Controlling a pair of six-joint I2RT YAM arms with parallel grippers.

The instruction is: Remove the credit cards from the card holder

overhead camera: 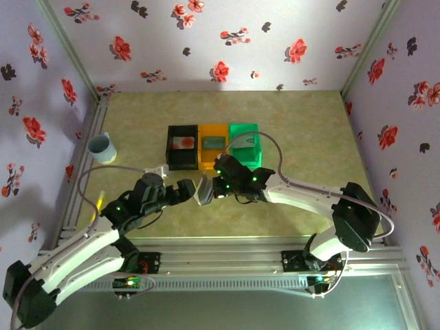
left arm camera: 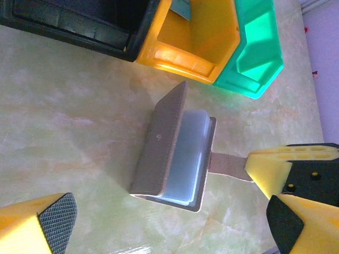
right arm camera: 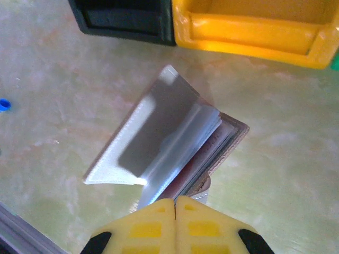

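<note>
The card holder (left arm camera: 170, 151) is held up above the table, half open like a book, with clear sleeves between its grey halves. My right gripper (right arm camera: 175, 203) is shut on the holder's strap at its near edge. It is seen from the left wrist as yellow fingers (left arm camera: 267, 169) pinching that strap. My left gripper (left arm camera: 169, 225) is open, its pads wide apart and just short of the holder (overhead camera: 204, 189). A white credit card with a red mark (overhead camera: 183, 143) lies in the black bin (overhead camera: 172, 155). A grey-green card (overhead camera: 214, 143) lies in the orange bin (overhead camera: 206, 159). I cannot tell whether the sleeves hold cards.
A green bin (overhead camera: 245, 137) stands to the right of the orange one, and all three are just beyond the holder. A pale blue cup (overhead camera: 102, 146) stands at the far left. Flowered walls close in the table on three sides.
</note>
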